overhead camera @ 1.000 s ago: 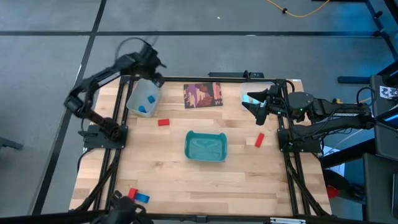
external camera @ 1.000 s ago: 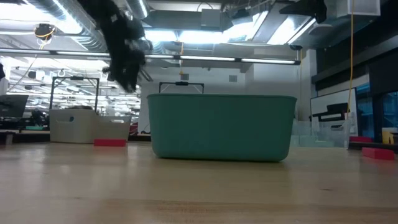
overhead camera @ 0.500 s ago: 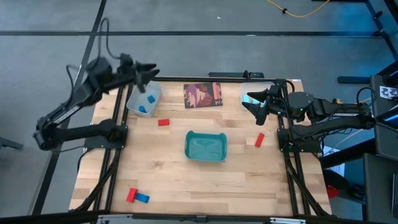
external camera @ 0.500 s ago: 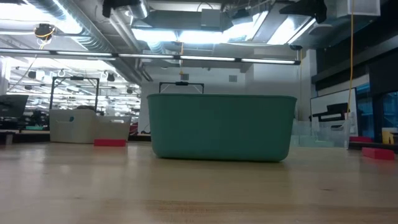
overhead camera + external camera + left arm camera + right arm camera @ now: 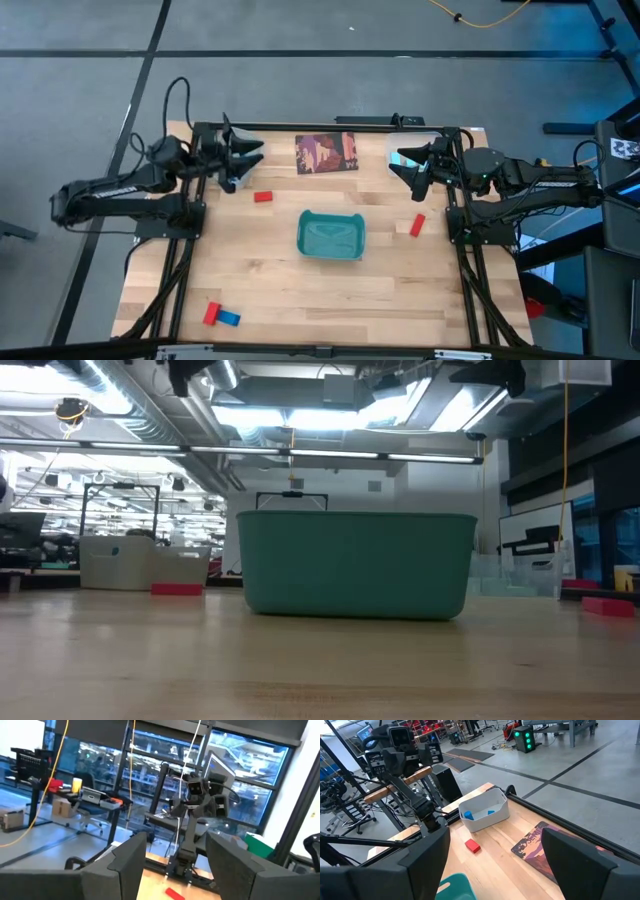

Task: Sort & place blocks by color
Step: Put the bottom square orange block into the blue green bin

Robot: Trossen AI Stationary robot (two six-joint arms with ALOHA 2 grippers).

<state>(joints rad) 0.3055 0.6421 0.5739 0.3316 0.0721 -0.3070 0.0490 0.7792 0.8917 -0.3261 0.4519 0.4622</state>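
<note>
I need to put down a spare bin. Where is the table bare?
Bare wood lies in front of the teal tray, right of the red and blue blocks. The back edge is crowded: white bin, printed card, both grippers.

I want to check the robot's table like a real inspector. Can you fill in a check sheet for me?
Surface: wooden table, bare across the middle.
Job's things: teal tray at the centre; red block near the left arm; red block on the right side; red block and blue block together at the front left; blue blocks inside a white bin.
Clutter: printed card at the back edge.
Grippers: left pincer open, over the white bin; right pincer open, at the back right corner; neither holds anything.
Cables: black cable looping off the left arm; yellow cable on the floor.
Surroundings: grey floor, lab equipment, nobody seen.
</note>
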